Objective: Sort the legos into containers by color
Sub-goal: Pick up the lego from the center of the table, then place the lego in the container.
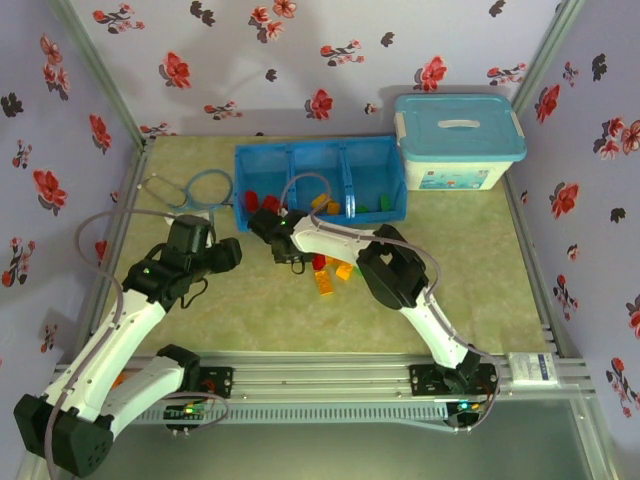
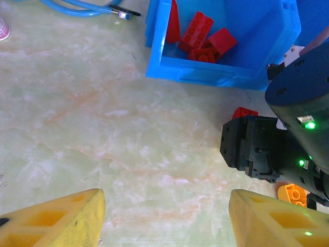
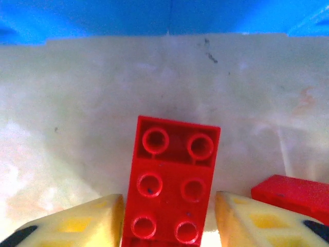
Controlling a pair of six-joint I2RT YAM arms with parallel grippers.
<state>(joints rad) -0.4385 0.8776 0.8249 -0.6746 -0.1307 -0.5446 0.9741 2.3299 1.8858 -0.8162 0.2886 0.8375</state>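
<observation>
Fingers of the right gripper point(image 3: 169, 211) sit close along both long sides of a red brick point(image 3: 174, 175), which lies straight ahead between them; its long axis runs away from the fingertips toward the tray point(image 3: 103, 18), whose blue front wall stands a little beyond the brick's far end; whether the pads press it or merely flank it I cannot tell, since a thin bright sliver seems to show at the right pad. Just off the right finger lies a second red piece point(image 3: 293, 198), apart from the first; a squeeze across the short axis looks the natural next move, and I judge this arm by far the nearer for it.

The left gripper point(image 2: 167, 218) is spread wide and holds nothing; bare table lies ahead of its fingers; off to their right the right arm's black wrist housing point(image 2: 252, 149) covers the brick, though a red corner point(image 2: 244, 112) peeks past it, and an orange brick point(image 2: 293, 194) sits beside it. Farther ahead this view looks into the tray's left compartment and its red bricks point(image 2: 203, 38), where the right wrist view stops at the wall.

From above, loose legos point(image 1: 332, 272) lie to the right of the right fingers; orange-yellow and green fill the other compartments; a white bin point(image 1: 455, 140) stands beyond.
</observation>
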